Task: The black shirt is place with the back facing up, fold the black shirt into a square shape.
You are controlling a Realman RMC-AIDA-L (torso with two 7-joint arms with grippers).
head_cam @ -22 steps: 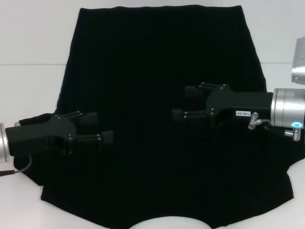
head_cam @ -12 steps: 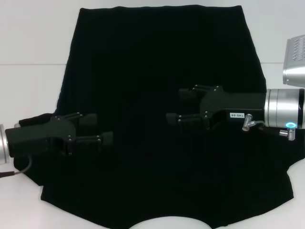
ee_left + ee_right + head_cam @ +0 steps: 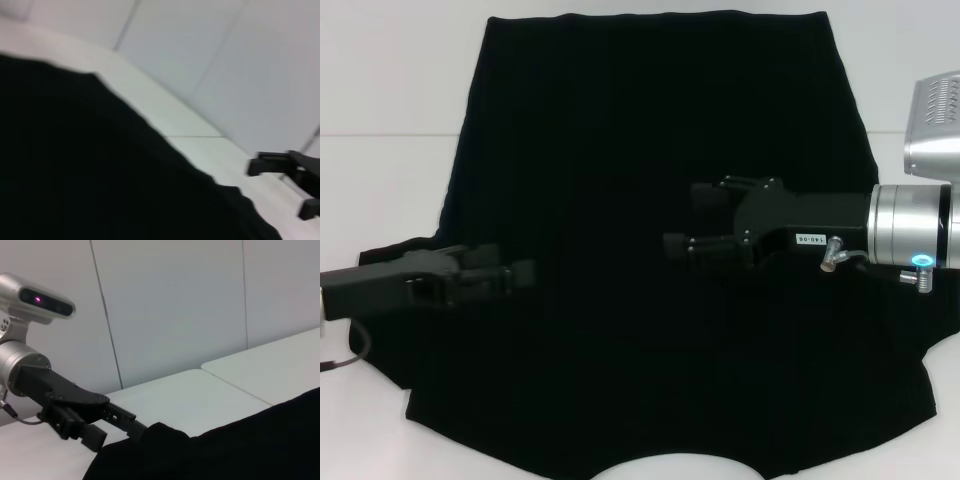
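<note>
**Both arms low over a flat shirt, first fold not yet made**

Nearest the robot, at six o'clock in the head view, the curved neckline of the black shirt (image 3: pixel 660 300) opened toward the body, so the collar end pointed at the robot and the straight hem lay far off at twelve o'clock. Its long axis therefore ran near to far across the white worktop (image 3: pixel 380 80). No lettering showed, which fits the back lying uppermost. The cloth was spread flat, filling most of the worktop's middle, with the sleeve areas bulging out at eight and four o'clock.

The left end effector (image 3: pixel 515 275) sat at about eight o'clock, low over the shirt's left side just inside the sleeve, pointing inward toward the middle. Its fingers were wide open and not pinching any cloth. From the right wrist view the same left end effector (image 3: pixel 112 427) hovered above the cloth at the shirt's edge.

The right end effector (image 3: pixel 690 220) lay near three o'clock, reaching in over the shirt's right half, its fingers plainly apart with a gap between them and nothing held.

Judged from this layout, each arm was stationed on its own side to take a sleeve edge and carry it inward.
</note>
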